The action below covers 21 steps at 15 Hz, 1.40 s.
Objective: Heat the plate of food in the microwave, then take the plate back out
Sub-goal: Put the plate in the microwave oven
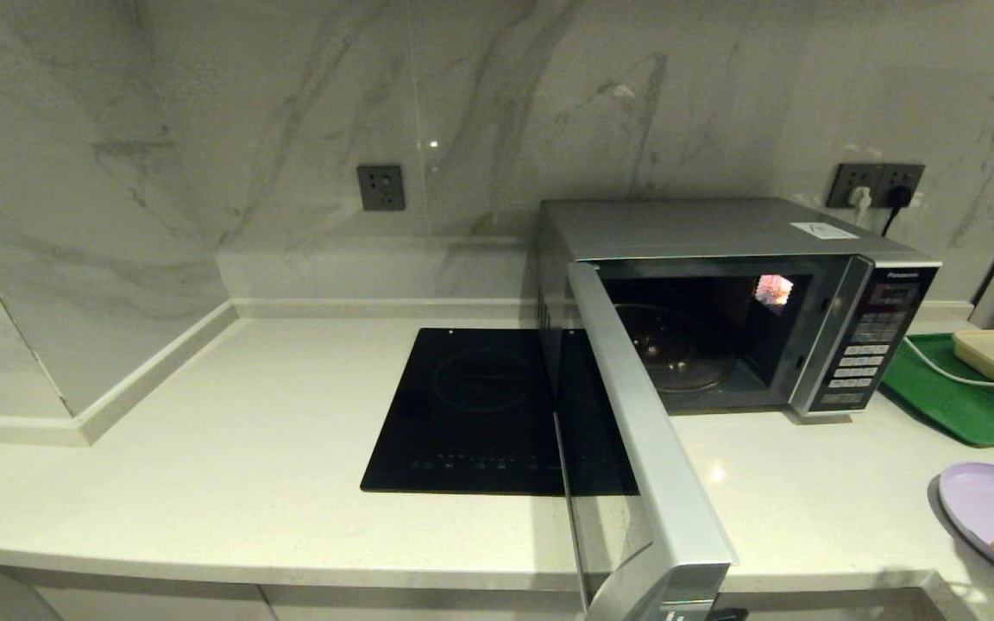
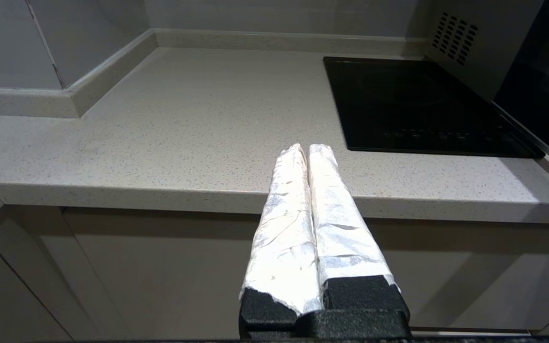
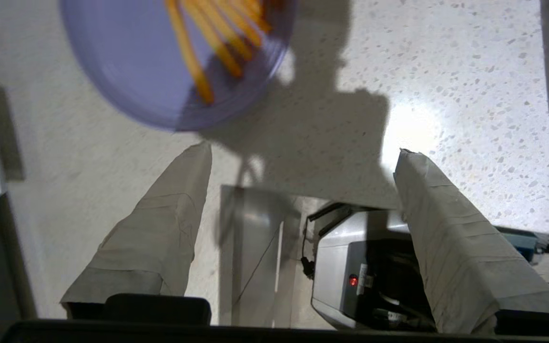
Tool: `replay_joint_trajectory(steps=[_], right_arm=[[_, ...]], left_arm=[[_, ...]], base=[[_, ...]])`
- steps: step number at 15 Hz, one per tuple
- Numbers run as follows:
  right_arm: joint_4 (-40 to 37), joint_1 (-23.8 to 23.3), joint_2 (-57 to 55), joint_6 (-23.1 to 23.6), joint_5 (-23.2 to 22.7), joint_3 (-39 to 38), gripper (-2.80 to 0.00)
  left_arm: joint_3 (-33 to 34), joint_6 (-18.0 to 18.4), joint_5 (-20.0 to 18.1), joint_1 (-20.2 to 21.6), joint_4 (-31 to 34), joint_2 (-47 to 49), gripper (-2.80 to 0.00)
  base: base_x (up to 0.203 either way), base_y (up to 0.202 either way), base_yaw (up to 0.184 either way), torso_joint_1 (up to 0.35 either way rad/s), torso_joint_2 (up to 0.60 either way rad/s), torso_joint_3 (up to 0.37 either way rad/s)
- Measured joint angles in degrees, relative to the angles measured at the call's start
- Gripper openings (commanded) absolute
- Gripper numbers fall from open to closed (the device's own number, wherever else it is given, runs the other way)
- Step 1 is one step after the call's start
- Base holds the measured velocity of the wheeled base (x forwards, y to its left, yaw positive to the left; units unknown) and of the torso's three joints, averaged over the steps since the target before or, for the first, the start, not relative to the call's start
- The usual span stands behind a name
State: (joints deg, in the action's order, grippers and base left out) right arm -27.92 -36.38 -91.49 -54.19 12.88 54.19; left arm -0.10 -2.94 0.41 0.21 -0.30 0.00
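Partly cropped, the plate of food (image 1: 984,504) sits outside the microwave (image 1: 747,259).

A pale speckled stone countertop (image 1: 204,448) ran beneath a grey-veined marble-look wall (image 1: 290,103), which turned a corner at the left. A flat black induction cooktop (image 1: 471,414) was set into the counter, and dark wall sockets (image 1: 380,187) sat above it, another pair (image 1: 881,184) at the right holding plugs. Light glared off the counter surface, and plain cabinet fronts (image 2: 112,271) stood below the edge.
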Motion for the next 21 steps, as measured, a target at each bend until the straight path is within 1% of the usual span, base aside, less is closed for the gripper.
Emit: replay_joint_trajectory(steps=[4, 6, 8, 11, 14, 17, 21], right_arm=[[2.3, -1.8, -9.9, -3.0, 1.9, 1.3, 0.0], [4.8, -2.3, -14.4, -3.6, 2.9, 2.0, 0.0], [5.4, -2.6, -17.6, -3.7, 3.0, 3.2, 0.0], [5.5, -3.2, -20.8, -3.9, 2.9, 4.1, 0.0], [5.8, -4.6, -22.7, -5.0, 2.8, 4.2, 0.0], [8.0, -6.4, -24.1, -4.7, 2.8, 4.3, 0.0], [9.2, -7.4, -25.9, -4.5, 2.7, 4.3, 0.0]], left_arm=[[0.0, 0.0, 0.0, 0.0, 0.0, 0.0, -2.8], [0.0, 0.0, 0.0, 0.0, 0.0, 0.0, -2.8], [0.0, 0.0, 0.0, 0.0, 0.0, 0.0, -2.8], [0.0, 0.0, 0.0, 0.0, 0.0, 0.0, -2.8], [0.0, 0.0, 0.0, 0.0, 0.0, 0.0, -2.8], [0.0, 0.0, 0.0, 0.0, 0.0, 0.0, -2.8], [0.0, 0.0, 0.0, 0.0, 0.0, 0.0, -2.8]], base=[[0.0, 0.0, 0.0, 0.0, 0.0, 0.0], [0.0, 0.0, 0.0, 0.0, 0.0, 0.0], [0.0, 0.0, 0.0, 0.0, 0.0, 0.0], [0.0, 0.0, 0.0, 0.0, 0.0, 0.0], [0.0, 0.0, 0.0, 0.0, 0.0, 0.0], [0.0, 0.0, 0.0, 0.0, 0.0, 0.0], [0.0, 0.0, 0.0, 0.0, 0.0, 0.0]])
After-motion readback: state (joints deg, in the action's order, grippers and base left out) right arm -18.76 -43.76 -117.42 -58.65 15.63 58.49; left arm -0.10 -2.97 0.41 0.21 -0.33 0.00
